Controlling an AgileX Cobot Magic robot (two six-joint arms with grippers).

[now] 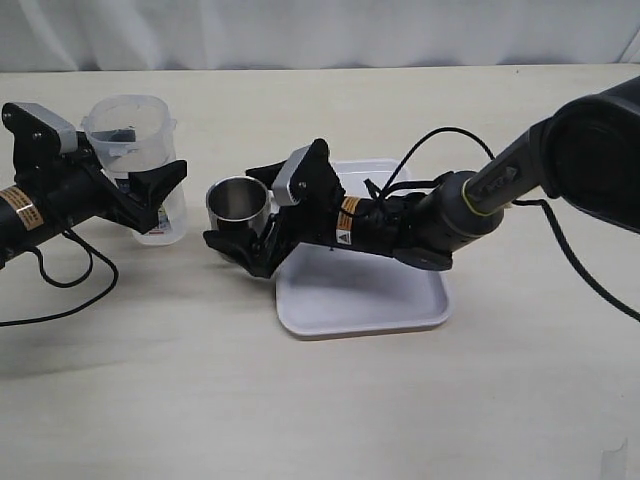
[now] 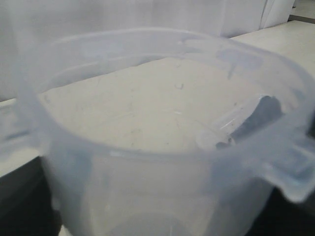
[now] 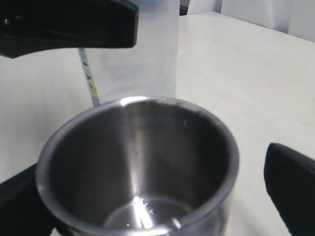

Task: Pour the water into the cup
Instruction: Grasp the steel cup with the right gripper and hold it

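The cup (image 1: 238, 212), a small shiny steel cylinder, stands upright on the table just left of the tray. My right gripper (image 1: 235, 208) reaches across the tray and brackets the cup with its jaws wide. In the right wrist view the cup (image 3: 138, 167) sits between the fingers (image 3: 290, 187), with a gap showing on one side. The tall translucent plastic container (image 1: 135, 170) stands upright at the left, and my left gripper (image 1: 150, 165) is shut on its sides. Its open rim (image 2: 157, 162) fills the left wrist view. I cannot make out any water.
A shallow white tray (image 1: 400, 310) lies right of the cup, under the right arm. Black cables loop off both arms, one on the table at the far left (image 1: 70, 280). A pale curtain (image 1: 320, 30) runs along the table's far edge.
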